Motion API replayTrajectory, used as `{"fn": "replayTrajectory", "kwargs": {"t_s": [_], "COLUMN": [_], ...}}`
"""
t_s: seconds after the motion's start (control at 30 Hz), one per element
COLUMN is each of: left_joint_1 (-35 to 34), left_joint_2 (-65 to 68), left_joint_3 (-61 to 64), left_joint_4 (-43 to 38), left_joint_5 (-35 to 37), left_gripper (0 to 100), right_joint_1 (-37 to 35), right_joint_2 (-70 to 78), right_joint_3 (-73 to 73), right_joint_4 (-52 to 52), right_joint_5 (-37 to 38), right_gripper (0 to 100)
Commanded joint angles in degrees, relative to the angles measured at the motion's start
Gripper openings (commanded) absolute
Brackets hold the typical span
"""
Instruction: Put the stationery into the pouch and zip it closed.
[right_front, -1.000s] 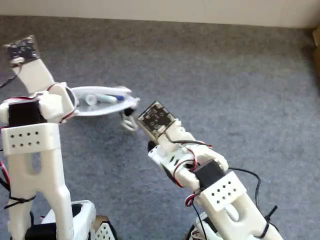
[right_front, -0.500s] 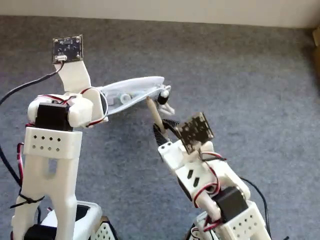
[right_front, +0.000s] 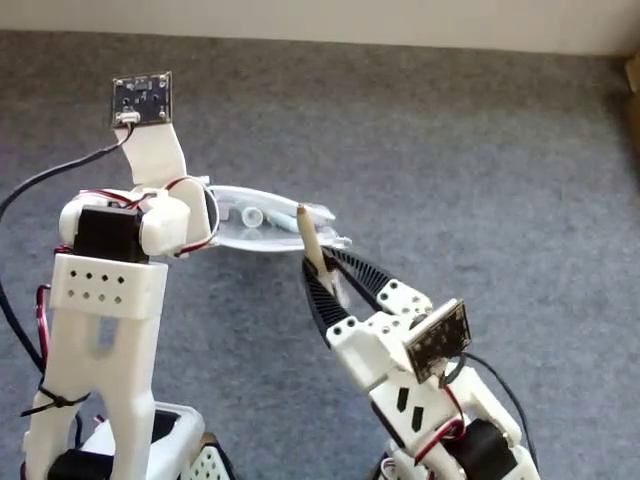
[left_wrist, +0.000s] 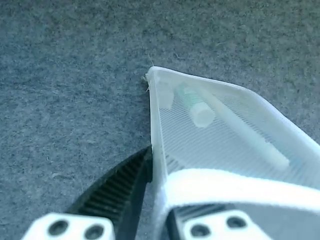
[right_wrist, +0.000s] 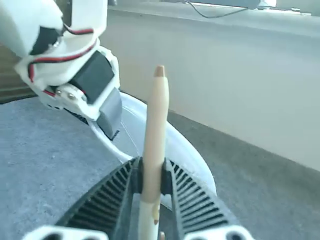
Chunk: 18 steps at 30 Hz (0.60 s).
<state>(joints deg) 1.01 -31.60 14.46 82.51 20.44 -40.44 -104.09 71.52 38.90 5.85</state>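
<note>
Clearly, our left gripper (left_wrist: 154, 162) is clamped on the edge of the translucent pouch (left_wrist: 225, 140), which stretches away from its jaws above the grey carpet (right_front: 480, 150). Inside the pouch, beyond the fingertips, we see a short white cylinder (left_wrist: 202, 114) and a long white stick (left_wrist: 250, 142). Our right gripper (right_wrist: 151, 175) pinches a beige pen (right_wrist: 155, 120) that rises out past its fingertips. From the high view the pen's far end overlaps the pouch; we cannot tell whether it is inside.
</note>
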Motion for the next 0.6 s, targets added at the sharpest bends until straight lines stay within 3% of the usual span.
{"fn": "replayTrajectory", "kwargs": {"t_s": [0.0, 0.2, 0.57], "left_joint_1": [1.01, 0.92, 0.92], "left_joint_2": [-2.86, -2.86, -2.86], "left_joint_3": [-3.03, -2.59, -2.42], "left_joint_4": [0.18, 0.18, 0.18], "left_joint_5": [0.44, 0.44, 0.35], "left_gripper": [1, 1, 1], "right_joint_1": [-1.98, -6.02, -8.48], "right_joint_2": [1.01, 1.1, 11.82], "right_joint_3": [-0.75, -0.22, -0.66], "right_joint_4": [-10.86, -30.2, -48.57], "right_joint_5": [-0.18, -0.09, -0.26], "right_gripper": [0.5, 0.5, 0.5]}}
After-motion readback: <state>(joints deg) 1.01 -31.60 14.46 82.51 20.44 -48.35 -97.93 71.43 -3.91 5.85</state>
